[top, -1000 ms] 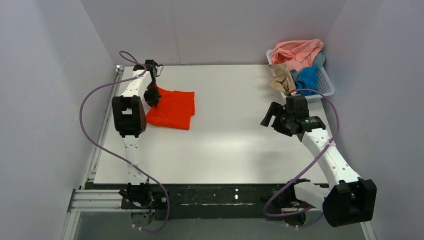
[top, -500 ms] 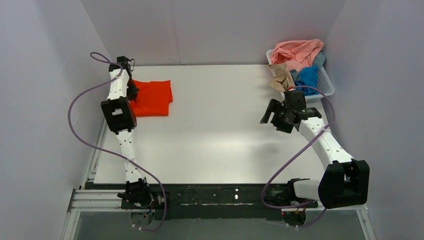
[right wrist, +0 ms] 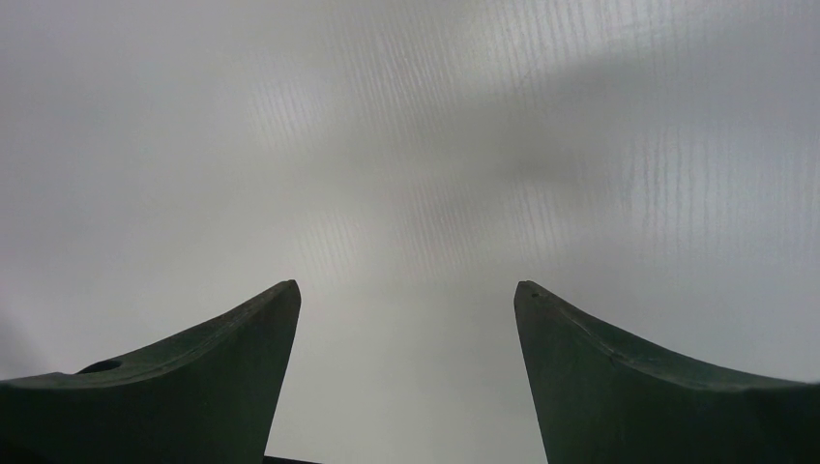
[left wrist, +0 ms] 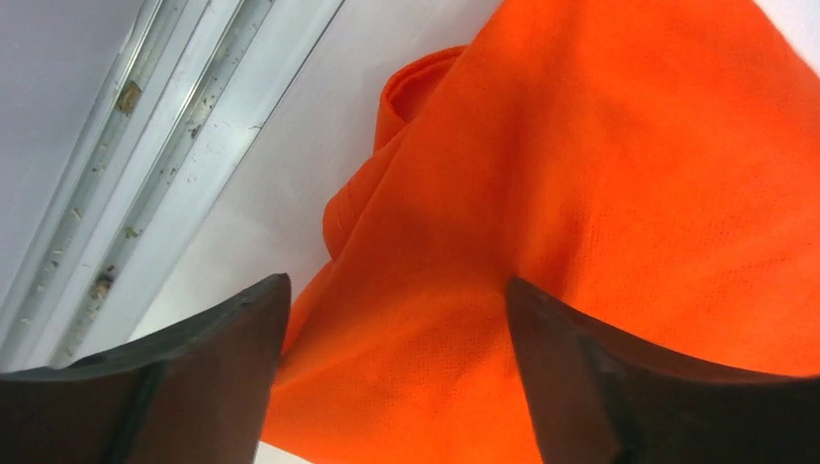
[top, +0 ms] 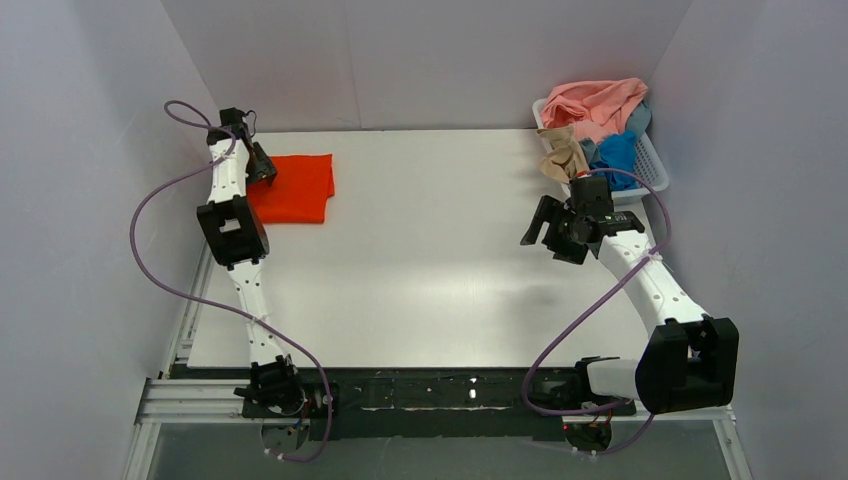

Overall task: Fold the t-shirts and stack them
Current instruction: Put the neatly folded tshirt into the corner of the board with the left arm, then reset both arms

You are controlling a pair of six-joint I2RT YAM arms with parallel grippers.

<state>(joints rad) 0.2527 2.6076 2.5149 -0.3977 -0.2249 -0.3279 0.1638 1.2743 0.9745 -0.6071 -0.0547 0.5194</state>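
A folded orange-red t-shirt (top: 296,187) lies at the table's far left corner. My left gripper (top: 262,165) stands open at the shirt's left edge. In the left wrist view the orange-red t-shirt (left wrist: 580,174) fills the picture, and my left gripper (left wrist: 396,290) has its jaws wide apart over the cloth. More t-shirts sit heaped in the basket: a salmon pink one (top: 596,102), a tan-beige one (top: 562,155) and a blue one (top: 616,155). My right gripper (top: 537,224) hangs open over bare table in front of the basket. The right wrist view shows the right gripper (right wrist: 406,290) with nothing between its fingers.
The white slatted basket (top: 650,168) stands at the far right corner against the wall. An aluminium rail (top: 205,260) runs along the table's left edge, close to the orange-red shirt. White walls enclose the table on three sides.
My left gripper dragged the orange-red shirt toward the far left corner, then opened and let go of it. The right arm shifted slightly and stayed open.
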